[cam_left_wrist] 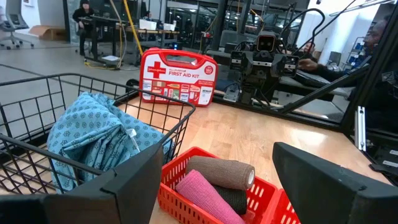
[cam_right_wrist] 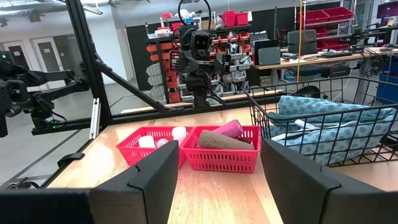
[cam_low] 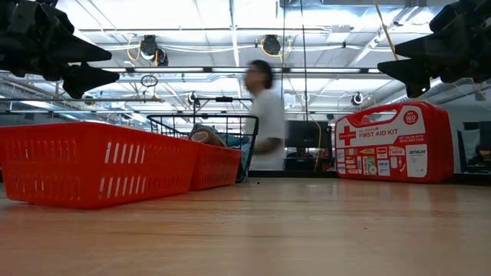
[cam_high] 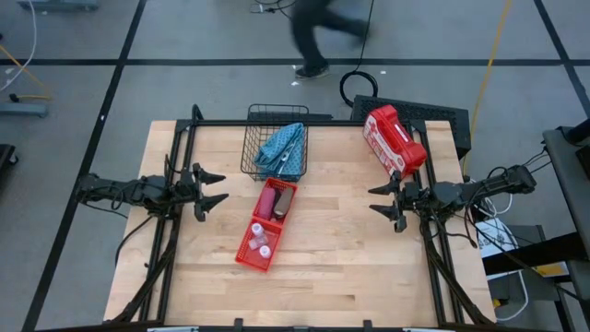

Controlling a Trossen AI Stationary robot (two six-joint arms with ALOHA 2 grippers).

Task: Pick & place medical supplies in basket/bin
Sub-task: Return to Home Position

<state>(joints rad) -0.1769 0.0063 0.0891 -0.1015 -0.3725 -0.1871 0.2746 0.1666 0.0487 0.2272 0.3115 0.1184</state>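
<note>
A black wire basket (cam_high: pixel 249 148) stands at the table's far middle, and the light-blue pouch (cam_left_wrist: pixel 93 137) lies inside it. Two red perforated bins stand end to end in front of it. The bin nearer the basket (cam_right_wrist: pixel 221 158) holds a brown roll (cam_left_wrist: pixel 221 171), a pink roll (cam_left_wrist: pixel 208 199) and a black roll (cam_left_wrist: pixel 235 200). The other bin (cam_right_wrist: pixel 149 155) holds small white vials (cam_high: pixel 261 242). My left gripper (cam_high: pixel 221 188) hangs open above the table's left side and points at the bins. My right gripper (cam_high: pixel 372 200) hangs open above the right side, facing it.
A red and white first aid case (cam_high: pixel 394 140) stands on edge at the far right of the table, just behind my right gripper. A person (cam_high: pixel 318 32) walks past beyond the far edge. Bare wood lies along the near half of the table.
</note>
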